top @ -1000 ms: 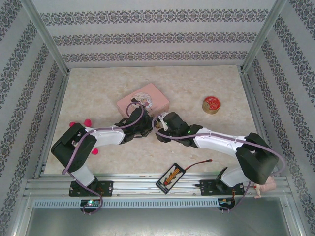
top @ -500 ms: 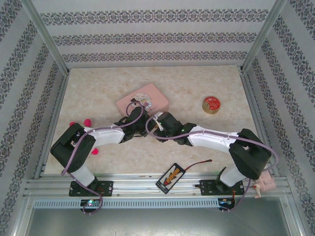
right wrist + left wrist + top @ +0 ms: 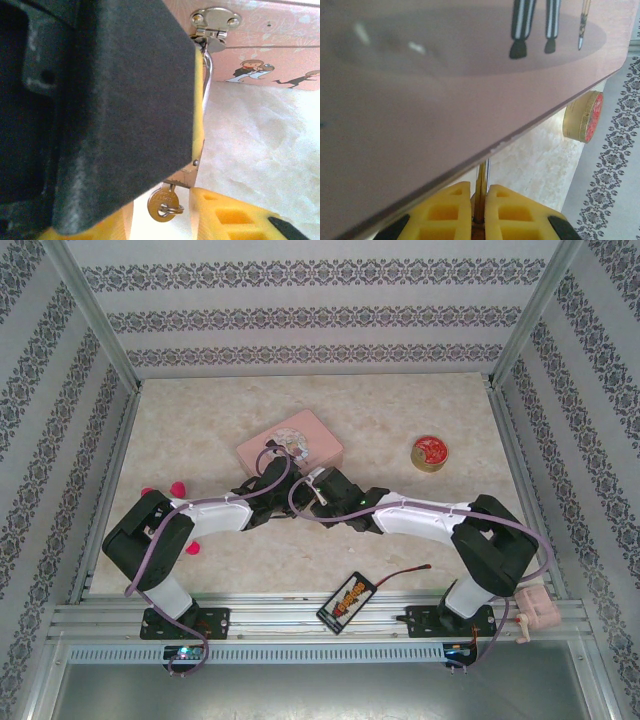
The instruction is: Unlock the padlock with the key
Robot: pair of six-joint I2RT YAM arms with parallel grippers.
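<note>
Right wrist: key [image 3: 163, 204] hangs under padlock [image 3: 206, 100], between right gripper [image 3: 164, 216] fingers, parted; left gripper [image 3: 479, 189] clamps padlock.

A lab-style robot booth: aluminium frame [image 3: 260, 618], wallpapered panels [image 3: 320, 310], marbled table [image 3: 400, 410]

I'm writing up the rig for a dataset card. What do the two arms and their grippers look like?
The left arm and right arm have white tubular links between bulky black joint housings. A lilac cable loops along each. The left gripper and right gripper have yellow moulded fingers with square recesses.
</note>
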